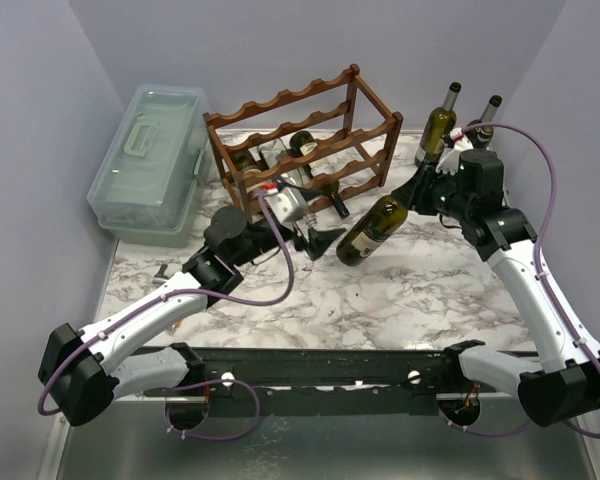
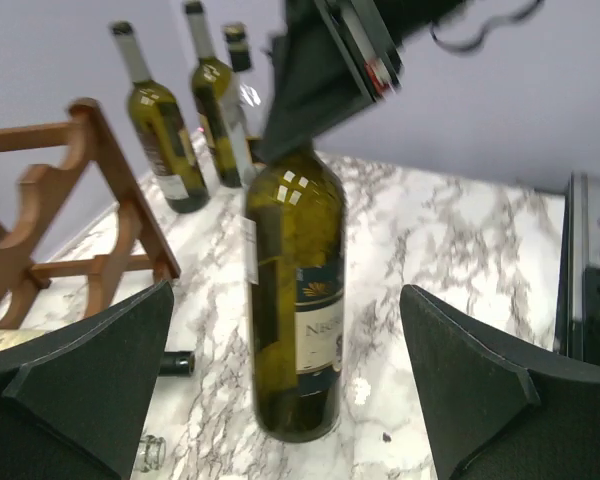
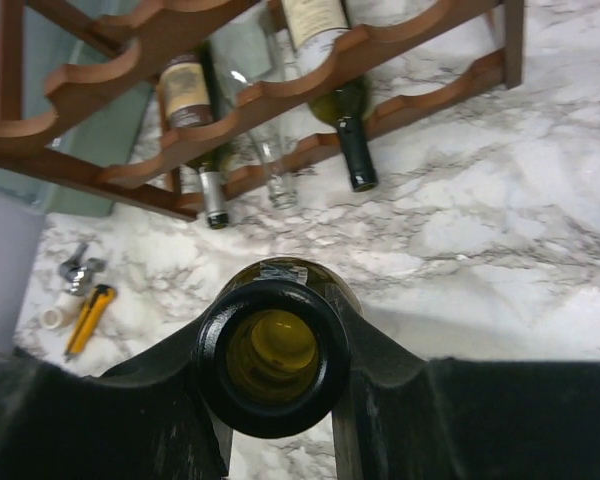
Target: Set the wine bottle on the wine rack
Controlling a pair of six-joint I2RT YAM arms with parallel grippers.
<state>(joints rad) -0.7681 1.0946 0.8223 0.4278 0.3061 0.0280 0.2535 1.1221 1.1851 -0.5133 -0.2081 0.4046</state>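
Desk (image 1: 400, 300) carries the wine rack (image 1: 300, 140) at the rear. Wine bottle (image 1: 372, 230) is in front of the rack's right end. Its long axis is tilted, neck up toward back-right, base toward near-left. Right gripper (image 1: 420, 190) clamps the neck; left gripper (image 1: 318, 240) is spread wide beside the base.

right gripper (image 1: 412, 197) clamped on neck of wine bottle (image 1: 372, 230), bottle tilted mid-frame over worktop (image 1: 380, 300). left gripper (image 1: 315, 240) jaws spread, just left of its base. wine rack (image 1: 300, 140) behind, upper centre, bottles lying in it.
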